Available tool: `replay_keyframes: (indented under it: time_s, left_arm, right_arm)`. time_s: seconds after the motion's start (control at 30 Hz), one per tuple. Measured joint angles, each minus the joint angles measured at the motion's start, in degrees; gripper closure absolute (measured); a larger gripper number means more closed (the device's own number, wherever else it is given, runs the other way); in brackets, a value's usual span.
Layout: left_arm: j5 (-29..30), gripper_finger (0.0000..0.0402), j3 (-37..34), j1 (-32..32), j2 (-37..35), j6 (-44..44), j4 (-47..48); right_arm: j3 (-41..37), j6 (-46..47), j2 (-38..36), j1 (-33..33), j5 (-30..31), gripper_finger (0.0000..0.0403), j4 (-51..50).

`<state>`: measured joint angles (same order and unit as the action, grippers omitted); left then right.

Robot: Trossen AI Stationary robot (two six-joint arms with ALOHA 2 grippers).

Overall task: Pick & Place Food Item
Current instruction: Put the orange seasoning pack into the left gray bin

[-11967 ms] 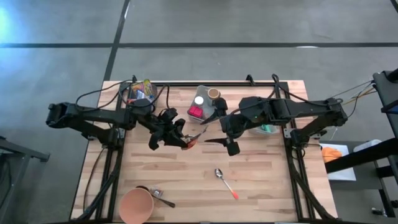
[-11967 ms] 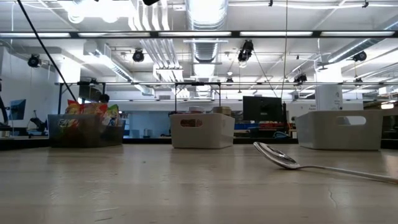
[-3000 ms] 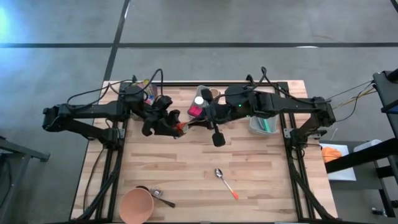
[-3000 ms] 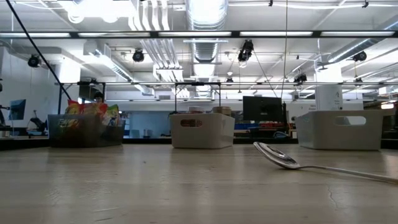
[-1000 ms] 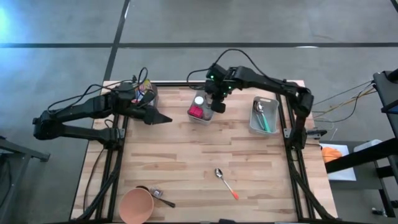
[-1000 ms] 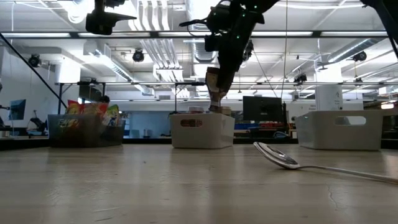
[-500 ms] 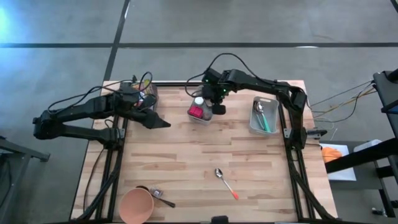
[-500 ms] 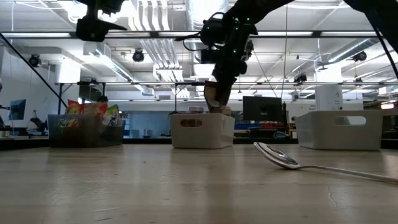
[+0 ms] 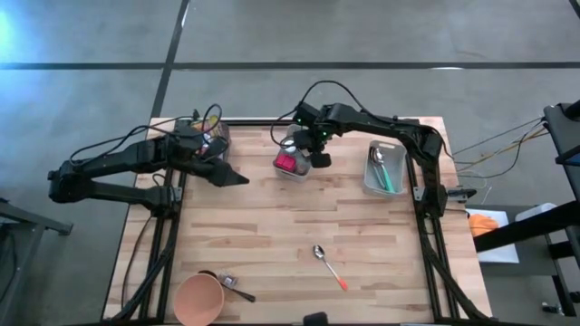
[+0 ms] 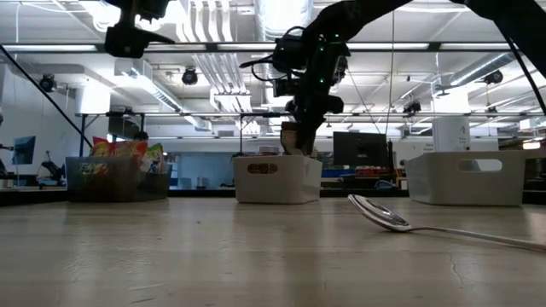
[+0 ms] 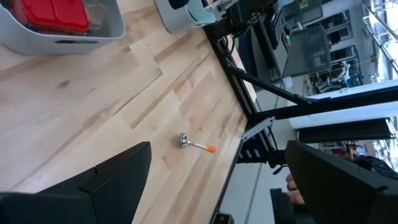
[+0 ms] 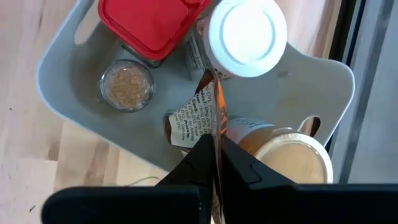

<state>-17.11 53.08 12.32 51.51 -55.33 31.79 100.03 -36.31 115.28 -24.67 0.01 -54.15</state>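
Brown printed foil food packet (image 12: 200, 121) is hanging pinched between the closed fingers of the right gripper (image 12: 214, 152), directly above the grey plastic bin (image 12: 68, 68) (already containing a red-lidded container (image 12: 149, 22) and a white-capped jar (image 12: 247, 34)). Left gripper (image 11: 214, 168) is hovering with fingers spread apart over the wooden table (image 9: 272, 235), holding nothing.

small print on the packet (image 12: 198, 118), apparently too blurred to read

The food packet (image 12: 200, 121) is half hidden by the right gripper (image 12: 214, 163) pinching it; its print is too small to read. In the low view the bin (image 10: 277, 178) wall hides its contents, and the spoon (image 10: 426, 223) handle is cut off
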Motion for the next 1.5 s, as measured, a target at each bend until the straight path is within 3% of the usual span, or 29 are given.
replay_keyframes:
  time_s: [0.47,0.73,1.5]
  left_arm:
    - [1.1,0.0025,0.0,0.0,0.0,-0.2,0.0]
    - [1.1,0.0025,0.0,0.0,0.0,-0.2,0.0]
    - [1.0,0.0025,0.0,0.0,0.0,-0.1,0.9]
  right_arm:
    - [-3.7,-9.4,0.0,1.9,0.0,0.0395,1.4]
    - [-4.5,-10.2,0.0,2.0,0.1,0.0395,4.0]
    - [-6.8,-1.6,0.0,2.0,0.0,0.0394,6.5]
